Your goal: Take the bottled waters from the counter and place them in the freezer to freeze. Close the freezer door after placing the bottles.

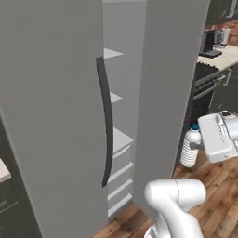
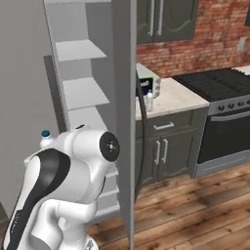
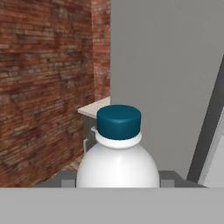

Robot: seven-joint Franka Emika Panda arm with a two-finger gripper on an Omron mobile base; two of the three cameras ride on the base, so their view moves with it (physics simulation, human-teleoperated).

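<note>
My gripper (image 1: 194, 146) is shut on a bottled water (image 1: 189, 149), a white bottle with a blue cap, held upright above the wood floor. In the hand view this bottle (image 3: 118, 153) sits between both fingertips (image 3: 65, 178). Its cap (image 2: 45, 133) peeks over my arm in the right base view. The freezer door (image 1: 167, 93) stands open, and I hold the bottle on its inner, left side. Grey shelves (image 1: 122, 139) show inside the freezer (image 2: 80, 93). A second bottled water (image 2: 149, 100) stands on the counter (image 2: 178, 100) beside the toaster oven.
The other grey door (image 1: 51, 116) with its dark bar handle (image 1: 107, 121) is closed on the left. The open door's edge (image 2: 124, 122) lies between my arm and the counter. A black stove (image 2: 224, 112) stands right of the counter. A brick wall (image 3: 43, 87) is behind.
</note>
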